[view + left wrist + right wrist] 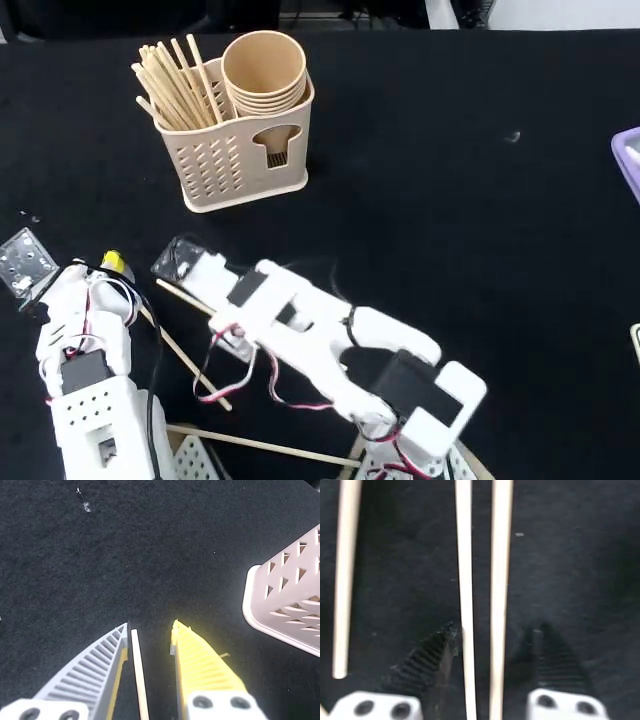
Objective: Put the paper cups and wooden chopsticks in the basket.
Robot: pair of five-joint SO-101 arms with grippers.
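The beige slotted basket [235, 160] stands at the back left of the black table, holding a stack of paper cups [264, 65] and a bundle of wooden chopsticks [175, 85]. My left gripper [149, 625] is open low over the cloth, with one loose chopstick [139, 680] lying between its grey and yellow fingers, close to the grey one. The basket's corner [285, 600] is to the right of it, a little ahead. My right gripper [494, 629] is open and straddles two parallel chopsticks [465, 555] [501, 555]. A third chopstick [345, 580] lies just outside its fingers.
In the high view a loose chopstick [185, 360] runs diagonally between the two arms, and another [260, 445] lies along the front edge by the arm bases. A purple object [628, 155] sits at the right edge. The right arm [330, 335] stretches across the front centre.
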